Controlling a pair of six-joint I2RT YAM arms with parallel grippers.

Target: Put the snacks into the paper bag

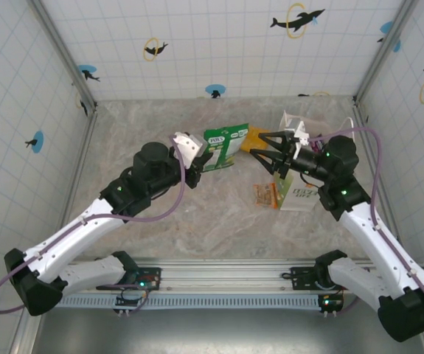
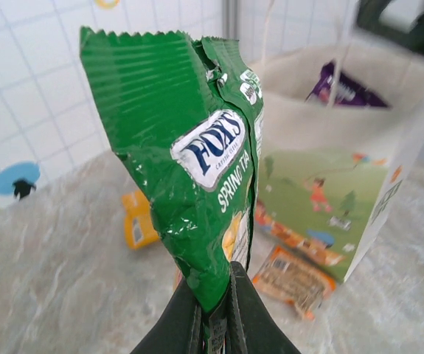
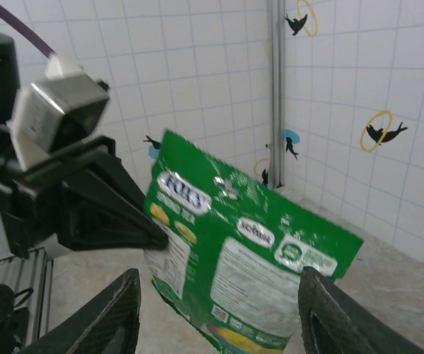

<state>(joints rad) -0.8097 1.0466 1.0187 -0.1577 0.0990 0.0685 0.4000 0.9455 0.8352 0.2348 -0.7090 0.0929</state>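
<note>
The green snack packet (image 1: 225, 146) hangs in the air over the far middle of the tabletop (image 1: 197, 214), its crimped edges at the top and bottom. Your left pincer (image 1: 197, 153) is clamped tight on one end of it. In the left wrist view the two dark fingers (image 2: 197, 324) pinch a side edge and the packet (image 2: 189, 147) rises upright from them. Your right pincer (image 1: 259, 151) stands with its jaws well apart, facing the packet's free end. In the right wrist view the packet (image 3: 248, 258) sits framed between the two fingers (image 3: 119, 317), and you cannot tell whether either one touches it.

Your left arm reaches diagonally from the near left corner, elbow bent. Your right arm runs up along the right edge, then turns its wrist leftward, crossing in front of the paper bag (image 1: 298, 198).

The paper bag (image 2: 329, 147) stands near the far right corner with a purple packet (image 2: 344, 88) inside it. An orange-brown packet (image 1: 265, 195) lies just beside its base, and a yellow-orange packet (image 2: 139, 220) lies farther back. The tabletop is marbled grey, and the walls (image 1: 219, 44) are white tile with dolphin stickers.
</note>
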